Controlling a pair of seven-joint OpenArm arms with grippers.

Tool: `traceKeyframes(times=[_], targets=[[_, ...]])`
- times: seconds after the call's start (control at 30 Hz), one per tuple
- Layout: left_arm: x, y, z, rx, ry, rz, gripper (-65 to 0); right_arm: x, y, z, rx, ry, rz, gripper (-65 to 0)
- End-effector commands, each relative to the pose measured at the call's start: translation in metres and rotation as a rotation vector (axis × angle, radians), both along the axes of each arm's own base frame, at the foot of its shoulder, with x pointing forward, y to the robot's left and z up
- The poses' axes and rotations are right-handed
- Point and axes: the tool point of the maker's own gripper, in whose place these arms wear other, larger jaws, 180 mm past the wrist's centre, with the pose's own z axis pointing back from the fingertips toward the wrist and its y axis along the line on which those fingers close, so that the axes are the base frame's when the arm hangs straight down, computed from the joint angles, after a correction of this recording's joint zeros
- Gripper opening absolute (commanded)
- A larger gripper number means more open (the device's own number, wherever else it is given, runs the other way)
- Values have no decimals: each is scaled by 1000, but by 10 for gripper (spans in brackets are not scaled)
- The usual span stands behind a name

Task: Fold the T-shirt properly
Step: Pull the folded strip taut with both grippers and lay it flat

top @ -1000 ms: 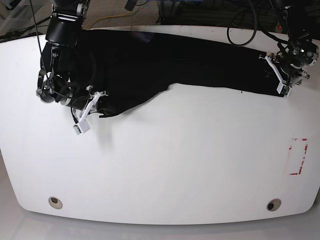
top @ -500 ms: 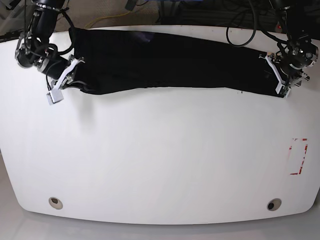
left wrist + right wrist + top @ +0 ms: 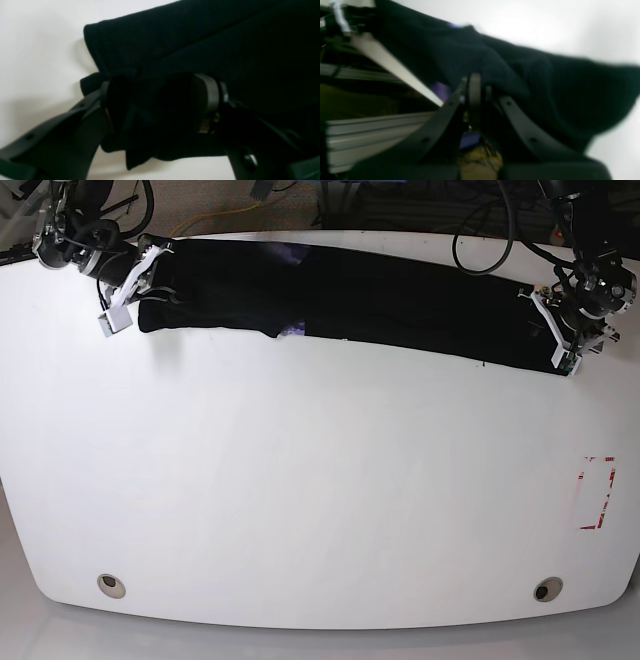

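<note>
- Lying along the far edge of the white surface [image 3: 320, 480], the black T-shirt [image 3: 360, 295] forms a long narrow band running left to right.
- Left gripper [image 3: 565, 330], at the band's right end: fingers [image 3: 207, 100] clamped on a bunched fold of the cloth.
- Right gripper [image 3: 135, 275], at the band's left end: fingers [image 3: 473, 97] together on the cloth's edge, raised above the surface.
- Purple print [image 3: 293, 330]: partly visible at the band's near edge, left of centre.
- Red-marked rectangle [image 3: 597, 492]: near the surface's right edge, well apart from the T-shirt.
</note>
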Motion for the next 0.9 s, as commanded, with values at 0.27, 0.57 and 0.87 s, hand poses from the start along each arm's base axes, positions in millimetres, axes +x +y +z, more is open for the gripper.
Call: traceKeyframes(times=[0.27, 0.57, 0.87], targets=[[-16, 15, -7, 73, 85, 11, -283, -21, -65, -32, -215, 126, -83, -501], [-16, 14, -7, 72, 85, 10, -283, -28, -97, -6, -278, 84, -136, -319], [-15, 13, -7, 67, 81, 10, -283, 3, -13, 27, -86, -86, 20, -249]])
